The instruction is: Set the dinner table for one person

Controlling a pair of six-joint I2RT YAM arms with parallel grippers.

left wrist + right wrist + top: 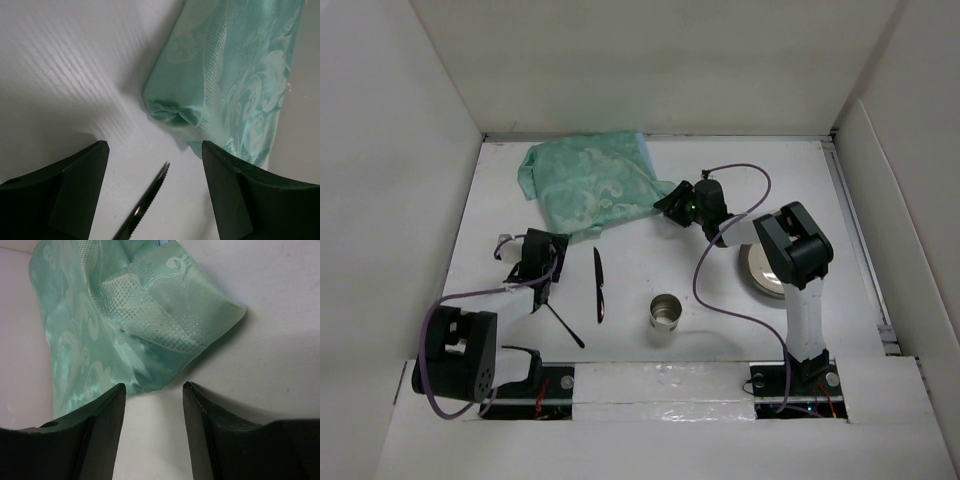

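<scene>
The dinner table [790,180] is a white tabletop with white walls. A crumpled mint-green cloth mat [590,185] lies at its back left. My right gripper [670,205] is low at the mat's right corner, open. In the right wrist view its fingertips [154,386] reach the mat's [125,315] edge with bare table between them. My left gripper [552,248] is open near the mat's lower edge. A black serrated knife [599,285] lies to its right. In the left wrist view the knife's tip [150,200] shows between that gripper's spread fingers [154,145], below the mat [235,75].
A metal cup [666,312] stands at front centre. A plate [760,270] lies half hidden under the right arm. A second thin black utensil [565,324] lies slanted beside the left arm. Purple cables loop over both arms.
</scene>
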